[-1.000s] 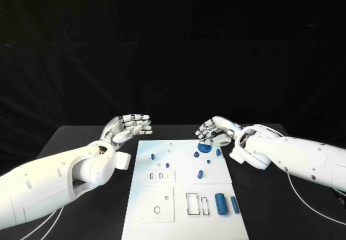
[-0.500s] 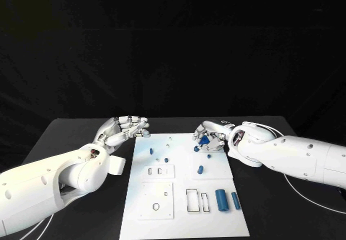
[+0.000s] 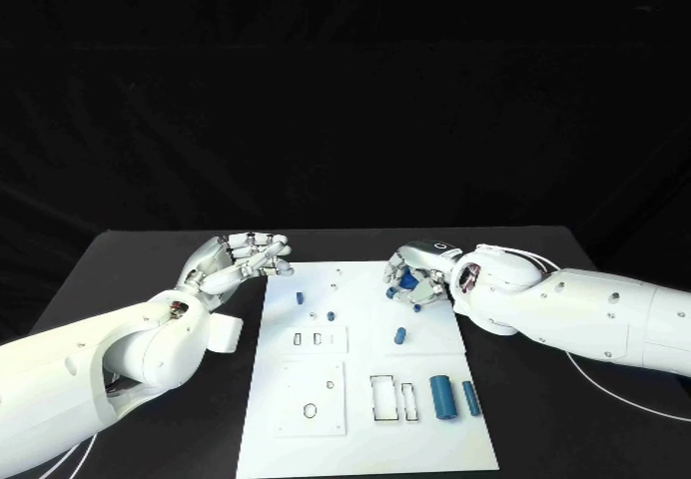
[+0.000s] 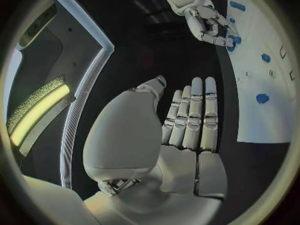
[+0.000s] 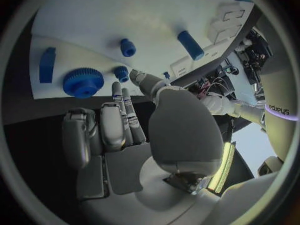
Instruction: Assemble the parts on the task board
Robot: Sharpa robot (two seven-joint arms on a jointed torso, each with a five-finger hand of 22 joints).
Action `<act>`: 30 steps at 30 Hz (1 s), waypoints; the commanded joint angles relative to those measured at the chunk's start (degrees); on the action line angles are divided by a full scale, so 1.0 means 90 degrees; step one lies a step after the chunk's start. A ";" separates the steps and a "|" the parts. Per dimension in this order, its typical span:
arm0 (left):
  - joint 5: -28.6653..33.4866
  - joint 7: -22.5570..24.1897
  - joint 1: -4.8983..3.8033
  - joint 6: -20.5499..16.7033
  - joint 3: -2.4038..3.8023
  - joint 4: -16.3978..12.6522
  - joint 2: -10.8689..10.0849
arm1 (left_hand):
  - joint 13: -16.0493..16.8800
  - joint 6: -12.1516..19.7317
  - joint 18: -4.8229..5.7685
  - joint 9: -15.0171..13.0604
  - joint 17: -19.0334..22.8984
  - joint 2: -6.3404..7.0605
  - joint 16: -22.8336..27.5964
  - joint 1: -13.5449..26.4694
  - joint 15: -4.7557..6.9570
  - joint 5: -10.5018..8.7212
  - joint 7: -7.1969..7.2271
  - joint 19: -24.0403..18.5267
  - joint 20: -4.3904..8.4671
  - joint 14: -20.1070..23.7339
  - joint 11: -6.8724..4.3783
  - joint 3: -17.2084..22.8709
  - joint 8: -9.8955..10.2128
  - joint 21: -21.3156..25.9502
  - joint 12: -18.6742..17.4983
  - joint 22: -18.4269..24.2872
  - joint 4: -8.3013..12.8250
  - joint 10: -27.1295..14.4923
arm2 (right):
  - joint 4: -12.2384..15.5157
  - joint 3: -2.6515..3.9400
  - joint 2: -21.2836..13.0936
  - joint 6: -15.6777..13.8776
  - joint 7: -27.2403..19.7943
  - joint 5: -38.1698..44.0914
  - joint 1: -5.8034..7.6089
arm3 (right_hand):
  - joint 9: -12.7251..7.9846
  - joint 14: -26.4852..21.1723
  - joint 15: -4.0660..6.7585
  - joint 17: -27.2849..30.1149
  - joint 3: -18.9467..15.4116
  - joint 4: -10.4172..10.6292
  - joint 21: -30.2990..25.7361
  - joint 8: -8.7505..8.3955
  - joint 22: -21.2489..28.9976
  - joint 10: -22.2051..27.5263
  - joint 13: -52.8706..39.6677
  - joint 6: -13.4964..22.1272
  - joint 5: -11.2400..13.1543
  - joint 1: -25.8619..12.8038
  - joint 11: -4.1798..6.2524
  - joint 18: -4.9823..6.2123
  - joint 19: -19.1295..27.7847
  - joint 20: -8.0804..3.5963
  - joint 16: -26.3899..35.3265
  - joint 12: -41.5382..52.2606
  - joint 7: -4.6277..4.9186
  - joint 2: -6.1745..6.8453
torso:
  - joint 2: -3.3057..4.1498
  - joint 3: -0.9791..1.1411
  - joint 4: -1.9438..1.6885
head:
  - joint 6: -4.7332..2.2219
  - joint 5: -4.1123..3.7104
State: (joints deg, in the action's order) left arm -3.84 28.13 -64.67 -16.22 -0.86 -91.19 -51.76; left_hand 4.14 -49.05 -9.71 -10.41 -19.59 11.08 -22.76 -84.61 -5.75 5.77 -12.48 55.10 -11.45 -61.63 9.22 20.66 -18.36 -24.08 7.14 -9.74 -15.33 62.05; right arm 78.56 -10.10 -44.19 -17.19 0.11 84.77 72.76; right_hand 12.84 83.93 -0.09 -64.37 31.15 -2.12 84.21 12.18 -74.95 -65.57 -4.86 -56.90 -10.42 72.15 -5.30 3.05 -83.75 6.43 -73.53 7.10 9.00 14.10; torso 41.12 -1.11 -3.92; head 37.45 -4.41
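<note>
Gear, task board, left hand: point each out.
gear (image 5: 82, 82), right wrist view, toothed top face.
task board (image 3: 367, 439), head view, bare near end.
left hand (image 4: 187, 130), left wrist view, fingers' middle.

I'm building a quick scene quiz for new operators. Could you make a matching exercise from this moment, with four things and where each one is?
Things:
1. left hand
2. blue gear
3. large blue cylinder
4. task board

Places:
A. lying on the board's near right part
B. on the board's far right part, by the fingertips of the right hand
C. beside the board's far left corner, holding nothing
D. middle of the black table

Pairs: 1-C, 2-B, 3-A, 4-D
</note>
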 commanded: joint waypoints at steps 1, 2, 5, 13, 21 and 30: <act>0.0085 0.0012 -0.0008 0.0152 0.0006 0.0008 -0.0002 | 0.0000 0.0059 -0.0068 0.0006 -0.0009 -0.0007 -0.0016 0.0055 -0.0005 -0.0035 -0.0060 -0.0001 -0.0010 0.0026 0.0004 0.0008 0.0039 -0.0036 -0.0043 -0.0009 0.0006 -0.0028 | 0.0003 0.0002 0.0007 0.0189 0.0118 0.0221 -0.0004 | 0.0019 0.0238 -0.0026 -0.0032 0.0011 0.0039 0.0047 0.0040 -0.0518 -0.0033 -0.0012 -0.0045 -0.0013 0.0000 0.0020 -0.0111 -0.0161 -0.0009 -0.0054 0.0049 -0.0036 -0.0042 | 0.0021 -0.0007 0.0009 | 0.0008 0.0026; 0.0088 0.0006 -0.0008 0.0155 0.0006 0.0021 -0.0003 | 0.0000 0.0061 -0.0068 0.0005 -0.0014 -0.0006 -0.0019 0.0055 -0.0007 -0.0036 -0.0060 -0.0004 -0.0011 0.0031 0.0005 0.0008 0.0040 -0.0037 -0.0046 -0.0009 0.0009 -0.0031 | -0.0002 0.0002 0.0010 0.0197 0.0119 0.0222 -0.0004 | 0.0024 0.0241 -0.0025 -0.0054 0.0018 0.0043 0.0073 0.0045 -0.0567 -0.0043 -0.0013 -0.0052 -0.0021 0.0006 0.0023 -0.0120 -0.0183 -0.0011 -0.0076 0.0055 -0.0037 -0.0049 | 0.0029 -0.0007 0.0013 | -0.0008 0.0021; 0.0100 -0.0008 -0.0008 0.0161 0.0006 0.0051 -0.0009 | 0.0000 0.0062 -0.0067 0.0005 -0.0016 -0.0005 -0.0020 0.0056 -0.0007 -0.0037 -0.0061 -0.0005 -0.0011 0.0033 0.0005 0.0007 0.0040 -0.0037 -0.0047 -0.0009 0.0009 -0.0032 | -0.0015 0.0002 0.0027 0.0210 0.0117 0.0222 -0.0004 | 0.0036 0.0242 -0.0021 -0.0063 0.0035 0.0052 0.0091 0.0053 -0.0597 -0.0067 -0.0017 -0.0063 -0.0035 0.0019 0.0028 -0.0124 -0.0195 -0.0015 -0.0100 0.0068 -0.0041 -0.0061 | 0.0039 -0.0002 0.0017 | -0.0022 0.0010; 0.0116 -0.0050 -0.0009 0.0220 0.0007 0.0076 -0.0013 | 0.0000 0.0062 -0.0067 0.0005 -0.0016 -0.0005 -0.0020 0.0056 -0.0007 -0.0037 -0.0061 -0.0005 -0.0011 0.0034 0.0005 0.0007 0.0041 -0.0037 -0.0047 -0.0009 0.0009 -0.0032 | -0.0091 0.0002 0.0102 0.0286 0.0137 0.0187 -0.0009 | 0.0069 0.0238 -0.0010 -0.0081 0.0083 0.0104 0.0120 0.0082 -0.0647 -0.0126 -0.0024 -0.0104 -0.0044 0.0019 0.0044 -0.0132 -0.0211 -0.0025 -0.0148 0.0093 -0.0057 -0.0123 | 0.0059 -0.0008 -0.0014 | -0.0021 -0.0010; 0.0122 -0.0066 -0.0009 0.0303 0.0008 0.0078 -0.0017 | 0.0005 0.0069 -0.0073 -0.0001 -0.0063 -0.0031 -0.0068 0.0068 -0.0003 -0.0047 -0.0062 0.0003 -0.0011 0.0025 0.0007 0.0016 0.0042 -0.0060 -0.0059 -0.0018 0.0014 -0.0042 | -0.0143 0.0002 0.0158 0.0296 0.0127 0.0131 -0.0025 | 0.0090 0.0236 -0.0004 -0.0097 0.0112 0.0151 0.0154 0.0095 -0.0708 -0.0159 -0.0025 -0.0117 -0.0048 0.0007 0.0053 -0.0143 -0.0237 -0.0032 -0.0180 0.0102 -0.0063 -0.0166 | 0.0068 -0.0016 -0.0014 | -0.0020 -0.0008; 0.0124 -0.0075 -0.0009 0.0356 0.0011 0.0095 -0.0009 | 0.0012 0.0051 -0.0075 -0.0012 -0.0095 -0.0050 -0.0100 0.0060 0.0002 -0.0050 -0.0047 0.0007 -0.0009 0.0033 -0.0004 0.0031 0.0030 -0.0078 -0.0058 -0.0026 0.0031 -0.0030 | -0.0168 0.0002 0.0199 0.0225 0.0128 -0.0003 -0.0030 | 0.0163 0.0236 0.0031 -0.0140 0.0154 0.0288 0.0279 0.0153 -0.0944 -0.0330 -0.0055 -0.0185 -0.0034 -0.0036 0.0098 -0.0188 -0.0342 -0.0057 -0.0271 0.0140 -0.0095 -0.0252 | 0.0075 -0.0026 -0.0028 | -0.0004 -0.0018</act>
State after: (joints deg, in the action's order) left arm -3.05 27.33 -64.69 -14.55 -0.82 -90.26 -51.93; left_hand 4.18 -48.63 -9.71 -10.45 -20.35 10.85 -23.43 -84.39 -5.75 5.52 -12.47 55.09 -11.46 -61.63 9.22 20.81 -18.36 -24.57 6.93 -9.92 -15.17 62.05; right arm 77.04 -10.04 -42.50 -15.81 1.24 85.09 72.62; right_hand 14.25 83.93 -0.09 -65.59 32.49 0.34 86.54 13.42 -74.93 -68.09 -5.26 -58.24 -10.64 71.78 -4.29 2.15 -83.92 6.25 -75.65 8.15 8.10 12.21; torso 41.78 -1.31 -4.09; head 37.38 -4.48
